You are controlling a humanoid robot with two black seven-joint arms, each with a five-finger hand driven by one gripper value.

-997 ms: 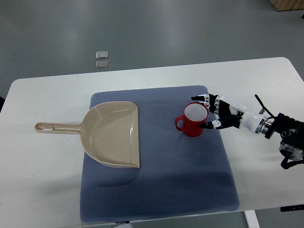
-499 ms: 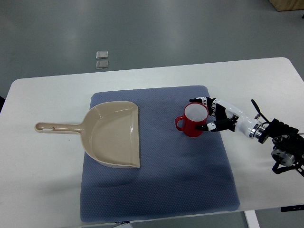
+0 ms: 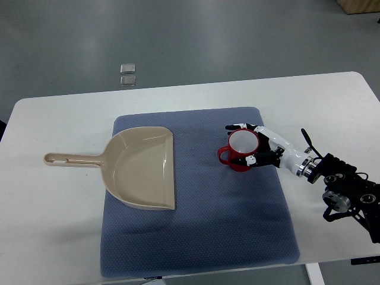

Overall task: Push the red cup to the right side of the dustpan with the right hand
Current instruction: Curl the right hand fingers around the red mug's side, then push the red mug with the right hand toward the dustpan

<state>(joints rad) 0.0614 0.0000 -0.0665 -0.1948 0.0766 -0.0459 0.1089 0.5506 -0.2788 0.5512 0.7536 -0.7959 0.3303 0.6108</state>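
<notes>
A red cup [image 3: 235, 161] with a white inside stands upright on the blue mat [image 3: 202, 237], its handle pointing left. The beige dustpan [image 3: 142, 169] lies on the mat's left part with its handle sticking out over the white table; its open edge faces the cup, with a gap of mat between them. My right hand [image 3: 241, 143] reaches in from the right and wraps the cup's right side. Its fingers [image 3: 237, 127] lie along the far rim and its thumb [image 3: 254, 159] presses the near side. The fingers are spread, not clenched. The left arm is out of view.
The white table [image 3: 53, 119] carries the mat; its right edge is close behind my right forearm [image 3: 332, 178]. Two small clear squares [image 3: 127, 74] lie on the grey floor beyond the table. A wooden corner [image 3: 359, 5] shows at the top right.
My right hand has slid left and curled further around the cup, and the forearm has dropped lower in the picture. The cup has shifted slightly left toward the dustpan.
</notes>
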